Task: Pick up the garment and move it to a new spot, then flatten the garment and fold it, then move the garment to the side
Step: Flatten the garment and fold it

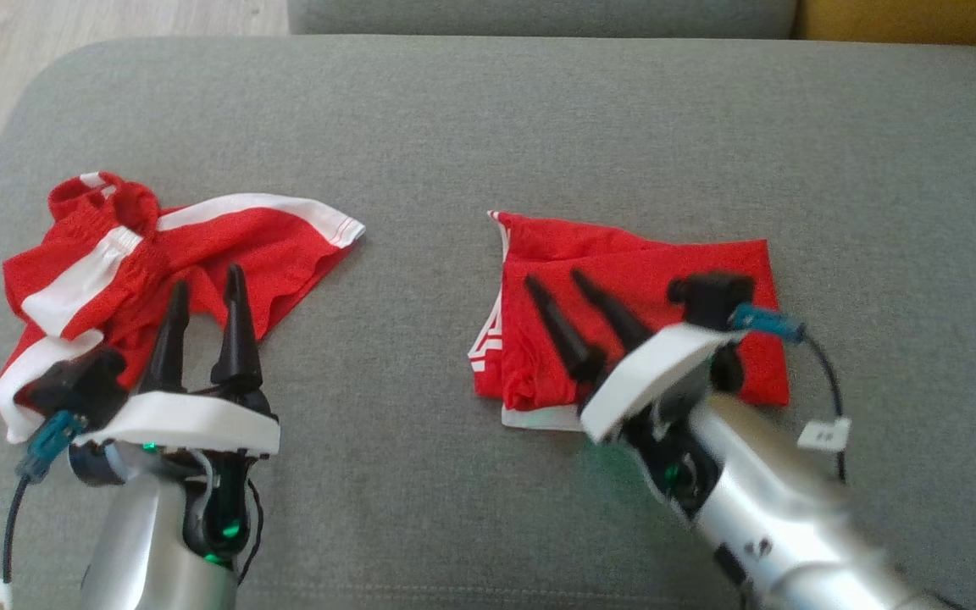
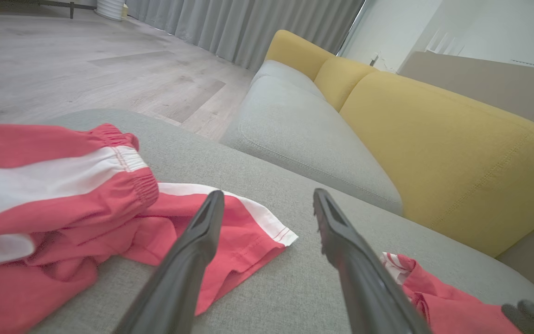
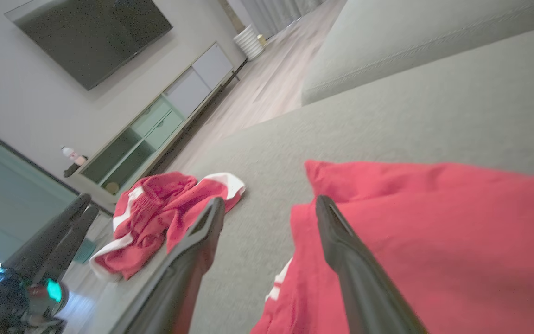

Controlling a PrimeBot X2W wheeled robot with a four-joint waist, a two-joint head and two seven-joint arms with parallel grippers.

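Garment (image 1: 623,250): red, folded rectangle, white trim at edge; lettering hidden. Right gripper (image 1: 553,277) and left gripper (image 1: 207,280) spread, empty.

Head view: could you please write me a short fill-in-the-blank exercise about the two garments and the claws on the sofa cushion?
1. The folded red jersey lies on the ____ sofa cushion.
2. The crumpled shorts are red with broad ____ bands.
3. The right claw hangs above the jersey with its jaws ____.
4. The left claw, also open, hovers at the near edge of the ____.
Missing words: grey; white; open; shorts.
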